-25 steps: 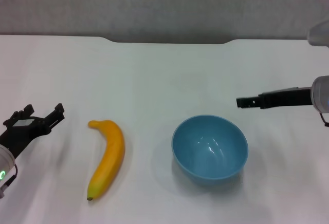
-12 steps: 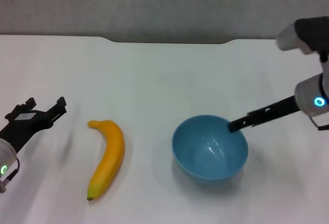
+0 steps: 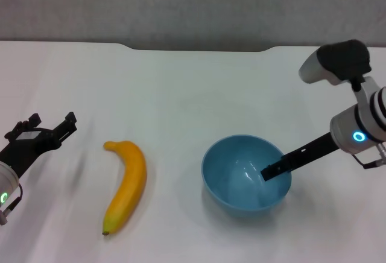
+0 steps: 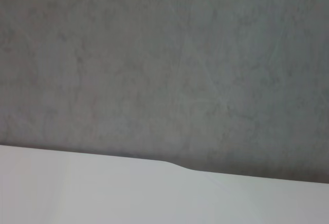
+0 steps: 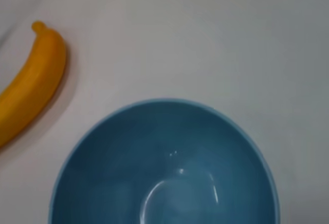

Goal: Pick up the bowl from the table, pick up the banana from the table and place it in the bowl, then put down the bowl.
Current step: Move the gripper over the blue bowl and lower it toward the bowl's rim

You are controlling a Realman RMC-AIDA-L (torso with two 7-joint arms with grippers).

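The light-blue bowl (image 3: 238, 184) stands upright on the white table (image 3: 181, 94), right of centre. The yellow banana (image 3: 128, 184) lies on the table to its left, apart from it. My right gripper (image 3: 268, 171) reaches in from the right, slanting down, with its tip over the bowl's right rim and inside the opening. The right wrist view looks straight down into the empty bowl (image 5: 164, 167), with the banana (image 5: 28, 95) beside it. My left gripper (image 3: 53, 119) is open and empty at the table's left edge, left of the banana.
The table's far edge has a shallow notch (image 3: 199, 48) against a grey wall. The left wrist view shows only that wall and the table's far edge (image 4: 175, 165). Nothing else lies on the table.
My right gripper has moved left and down, from beside the bowl's upper right to over its right rim. The left arm has barely shifted. Bowl and banana have not moved.
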